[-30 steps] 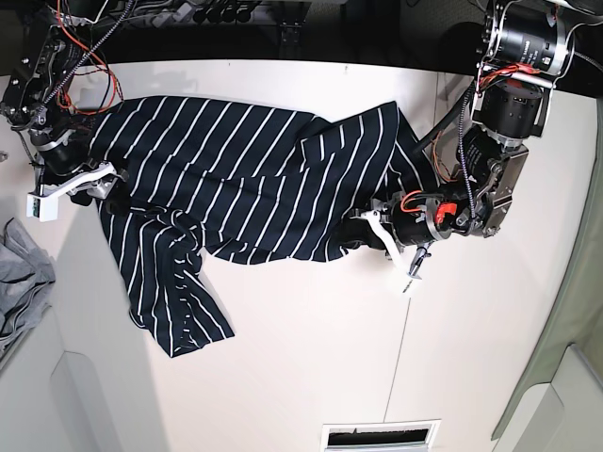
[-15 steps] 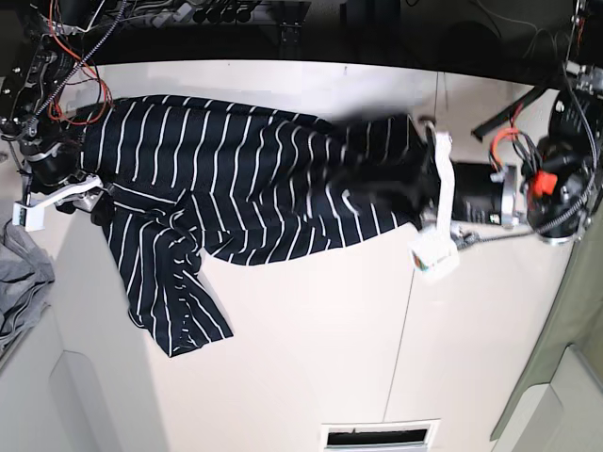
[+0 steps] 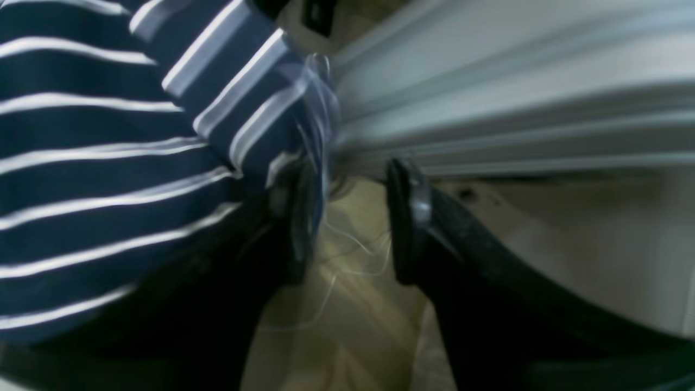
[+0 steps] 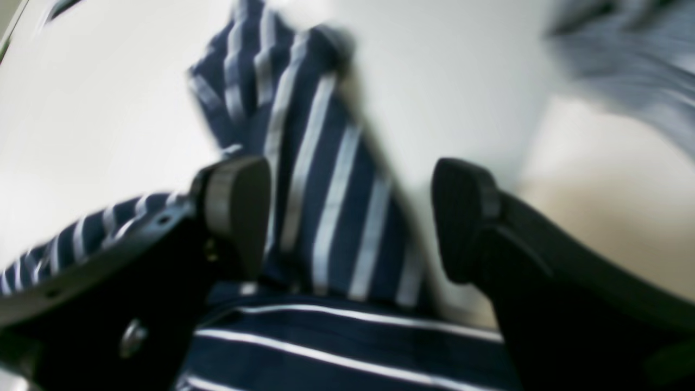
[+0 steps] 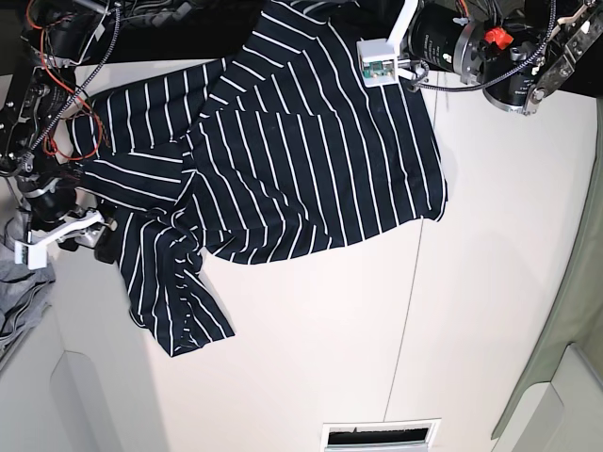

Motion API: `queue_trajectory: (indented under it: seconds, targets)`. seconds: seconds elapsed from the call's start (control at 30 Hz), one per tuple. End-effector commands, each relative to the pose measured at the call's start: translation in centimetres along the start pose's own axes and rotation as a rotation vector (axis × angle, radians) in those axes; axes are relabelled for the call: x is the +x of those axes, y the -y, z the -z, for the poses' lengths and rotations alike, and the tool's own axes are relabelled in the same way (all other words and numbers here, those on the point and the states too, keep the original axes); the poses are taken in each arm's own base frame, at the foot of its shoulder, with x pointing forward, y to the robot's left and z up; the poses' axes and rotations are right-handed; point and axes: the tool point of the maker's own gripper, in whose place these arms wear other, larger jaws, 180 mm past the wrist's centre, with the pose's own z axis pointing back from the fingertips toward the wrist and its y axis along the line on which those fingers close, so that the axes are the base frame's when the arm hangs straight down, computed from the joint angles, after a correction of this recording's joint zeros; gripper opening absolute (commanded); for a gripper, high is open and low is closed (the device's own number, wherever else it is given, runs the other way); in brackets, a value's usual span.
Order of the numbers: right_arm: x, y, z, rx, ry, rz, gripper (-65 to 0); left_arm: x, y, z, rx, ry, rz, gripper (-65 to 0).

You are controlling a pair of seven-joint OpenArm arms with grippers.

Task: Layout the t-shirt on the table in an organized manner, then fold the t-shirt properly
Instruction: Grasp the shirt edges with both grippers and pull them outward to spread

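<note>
T-shirt (image 4: 331, 217) lies between the right fingers (image 4: 239, 212), unclamped.

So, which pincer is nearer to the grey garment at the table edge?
Right. The right pincer sits over the t-shirt just beside the grey garment; the left pincer is across the table at the shirt's far end.

T-shirt (image 5: 283, 160): dark navy, near black, thin white stripes throughout. Table (image 5: 311, 358): plain white with one thin dark seam line. Garment (image 5: 17, 306) at table edge: plain light grey.
</note>
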Motion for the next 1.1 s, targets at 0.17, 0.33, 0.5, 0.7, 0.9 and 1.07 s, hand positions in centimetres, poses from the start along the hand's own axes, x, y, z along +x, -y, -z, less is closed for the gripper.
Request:
queue_trajectory:
  seconds: [0.17, 0.33, 0.5, 0.7, 0.9, 1.07]
  targets:
    - [-1.0, -7.6, 2.1, 0.199, -0.068, -0.199, -19.7, 4.1, -5.8, -4.3, 0.241, 0.141, 0.098, -39.2]
    - [-4.5, -9.0, 2.6, 0.188, -0.172, -0.282, -20.0, 5.5, -13.7, -8.3, 0.534, 0.254, 0.034, -39.4]
    - [-6.1, -7.8, 2.9, 0.111, -0.224, -0.296, -35.3, 1.4, -20.0, -6.6, 0.584, 0.224, -0.201, -39.4]
    - [-5.4, -6.5, 3.3, 0.061, -0.2, -0.359, -65.0, -3.2, -24.8, -4.4, 0.608, 0.18, -0.421, -40.3]
    - [0.7, -4.4, 4.0, -0.008, -0.104, -0.439, -65.0, -7.5, -28.2, -6.5, 0.714, 0.044, -0.487, -47.4]
    - [7.2, 0.3, 3.1, -0.157, -0.037, -0.438, -65.0, -7.4, -30.1, -10.3, 0.799, 0.041, -0.485, -47.4]
